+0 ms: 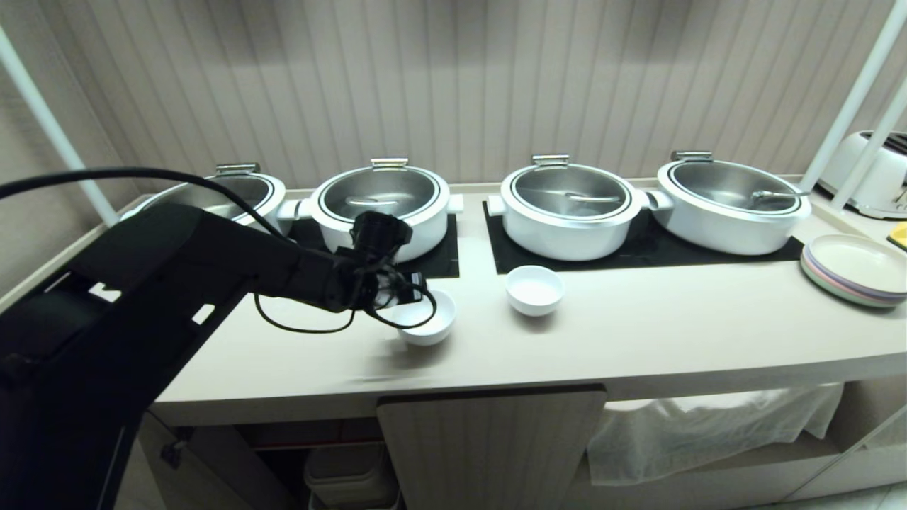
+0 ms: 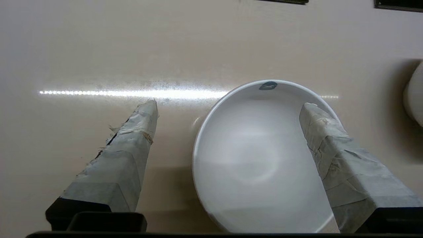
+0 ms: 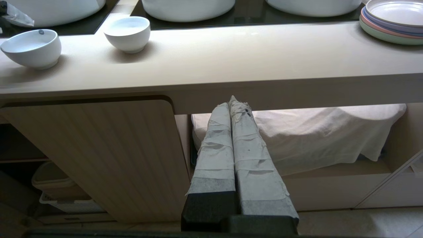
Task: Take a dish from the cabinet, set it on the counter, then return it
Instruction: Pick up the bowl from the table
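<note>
The dish (image 1: 427, 323), a small white bowl with a dark dot at its rim (image 2: 268, 86), stands upright on the counter (image 1: 638, 333) in front of the pots. My left gripper (image 1: 414, 301) hovers over it, open: in the left wrist view (image 2: 229, 107) one taped finger (image 2: 325, 145) lies over the bowl's inside, the other (image 2: 132, 138) stands outside it with a clear gap to the wall. The right wrist view shows the dish (image 3: 31, 48) at the counter's left. My right gripper (image 3: 233, 102) is shut and empty, low before the cabinet (image 3: 99, 155).
A second plain white bowl (image 1: 535, 289) stands right of the dish. Several white pots (image 1: 570, 209) line the back on black mats. Stacked pastel plates (image 1: 857, 273) and a toaster (image 1: 871, 173) sit far right. Under the counter are a ribbed door (image 1: 489, 446), bins (image 1: 351, 474) and a white cloth (image 1: 708, 425).
</note>
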### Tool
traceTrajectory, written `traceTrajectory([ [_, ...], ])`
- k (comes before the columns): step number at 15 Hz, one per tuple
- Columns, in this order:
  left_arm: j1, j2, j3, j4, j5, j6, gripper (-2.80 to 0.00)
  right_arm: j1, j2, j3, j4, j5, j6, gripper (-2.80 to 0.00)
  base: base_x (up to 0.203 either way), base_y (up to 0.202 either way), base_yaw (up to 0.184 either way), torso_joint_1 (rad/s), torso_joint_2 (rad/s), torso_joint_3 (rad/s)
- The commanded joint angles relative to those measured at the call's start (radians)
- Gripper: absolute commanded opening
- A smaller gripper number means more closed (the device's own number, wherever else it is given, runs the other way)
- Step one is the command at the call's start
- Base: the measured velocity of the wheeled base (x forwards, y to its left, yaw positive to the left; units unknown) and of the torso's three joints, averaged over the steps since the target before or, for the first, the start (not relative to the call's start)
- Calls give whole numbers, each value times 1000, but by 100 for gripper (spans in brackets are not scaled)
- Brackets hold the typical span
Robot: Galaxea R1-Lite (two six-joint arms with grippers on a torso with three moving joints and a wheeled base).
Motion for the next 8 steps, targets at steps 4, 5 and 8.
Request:
traceTrajectory([
  [4,-18,-90,83,-58,50,-3,0,0,1,-1,0,0,0,-280,0,0,0,0,0,0],
  [5,-19,-108,126,-108,52,1,0,0,1,0,0,0,0,-280,0,0,0,0,0,0],
  [8,-26,-198,275,-206,54,27,0,0,1,-1,0,0,0,-280,0,0,0,0,0,0],
])
